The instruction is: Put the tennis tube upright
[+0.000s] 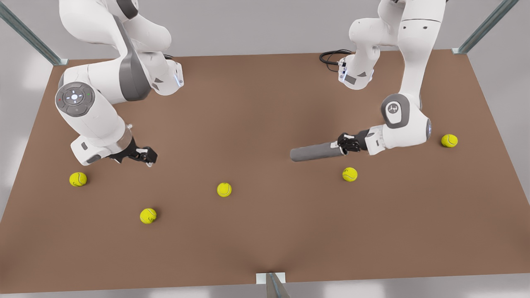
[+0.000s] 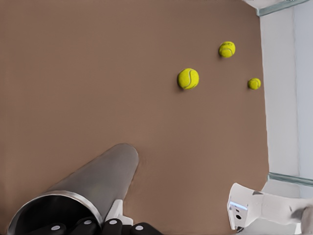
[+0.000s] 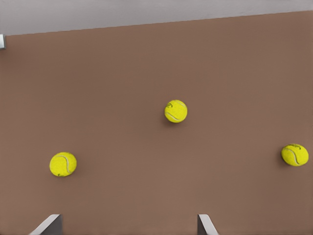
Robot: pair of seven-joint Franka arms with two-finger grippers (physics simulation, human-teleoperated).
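The tennis tube is a grey cylinder lying nearly level, low over the brown table, right of centre in the front view. Its hollow end faces my left gripper, which is shut on the rim there; the closed end points toward the front view's left. In the left wrist view the tennis tube runs away from the left gripper. My right gripper hangs open near the front view's left, apart from the tube, with its fingertips spread wide over bare table.
Several yellow-green tennis balls lie on the table: one just in front of the tube, one at the far right, one near centre, two by the right gripper. A black cable lies at the back.
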